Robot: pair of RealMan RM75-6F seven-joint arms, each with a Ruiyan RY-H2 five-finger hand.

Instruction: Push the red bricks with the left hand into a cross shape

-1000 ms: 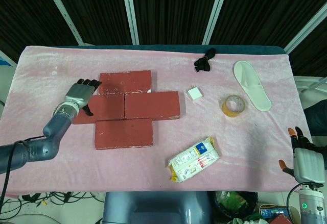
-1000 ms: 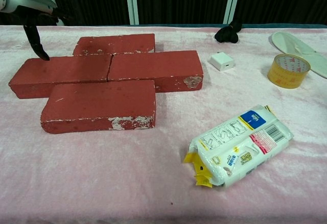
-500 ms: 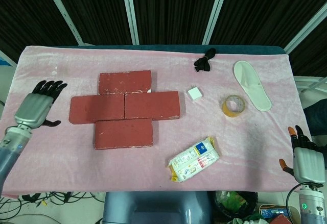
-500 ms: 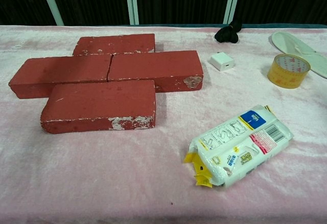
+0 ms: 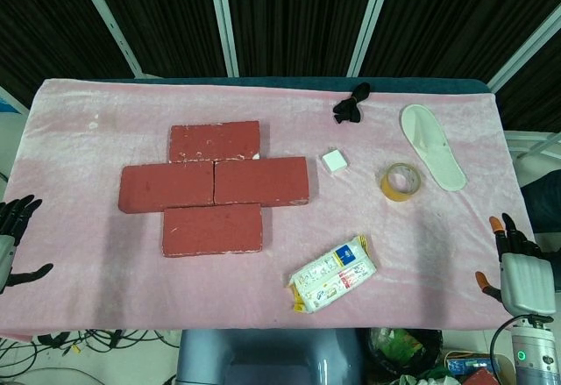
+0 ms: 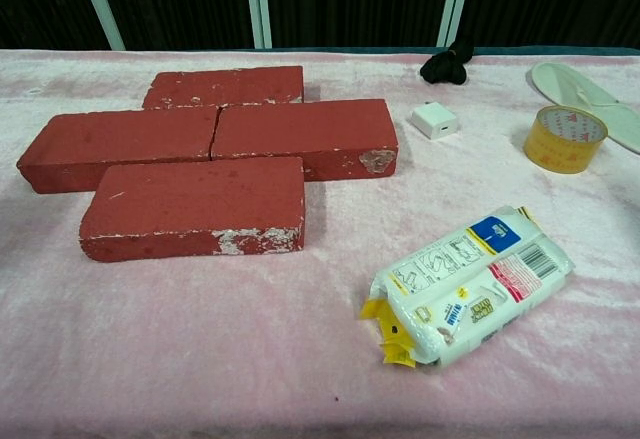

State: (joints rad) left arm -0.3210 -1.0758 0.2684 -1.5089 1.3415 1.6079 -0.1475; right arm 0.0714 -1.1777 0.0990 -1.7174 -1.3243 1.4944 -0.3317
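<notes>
With its dark fingers spread on nothing, the left robot hand [image 5: 10,238] sits off the pink-draped tabletop [image 5: 105,288], well apart from the four rectangular red bricks [image 5: 213,188], which lie touching in a cross-like cluster, apparently finished. No containers show on the tabletop. The right robot hand [image 5: 519,275] rests likewise splayed, empty.

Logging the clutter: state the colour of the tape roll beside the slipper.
The tape roll is yellow-orange with faint red print, clearest in the chest view.
</notes>
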